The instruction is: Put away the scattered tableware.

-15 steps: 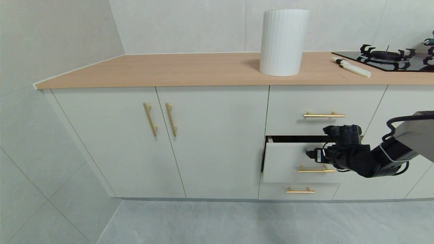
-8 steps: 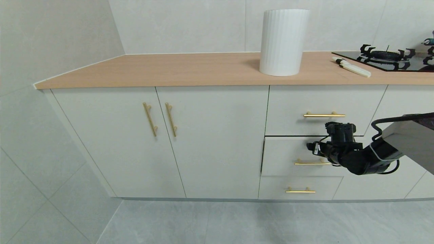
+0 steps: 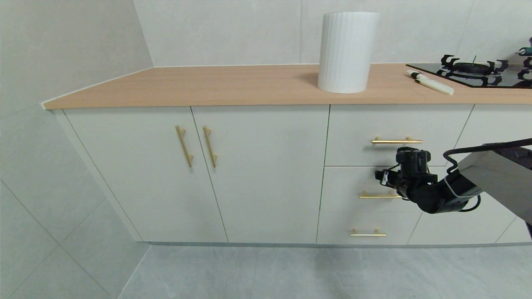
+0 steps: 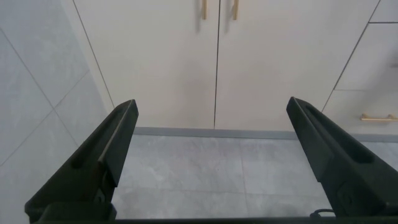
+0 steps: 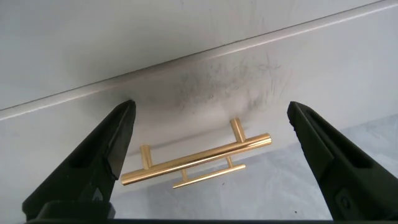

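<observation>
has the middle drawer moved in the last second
Yes. The pale middle drawer with a gold bar handle slid in, now flush with the top drawer front above.

Cream utensil (image 3: 430, 82) — flat on counter (image 3: 208, 85), nr hob (image 3: 474, 74)

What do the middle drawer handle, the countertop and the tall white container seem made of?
Middle drawer handle: likely metal, satin gold, soft sheen.
Countertop: wood-look, matte, faint grain; perhaps laminate.
Tall white container: ribbed, matte; ceramic or plastic, unclear.
</observation>
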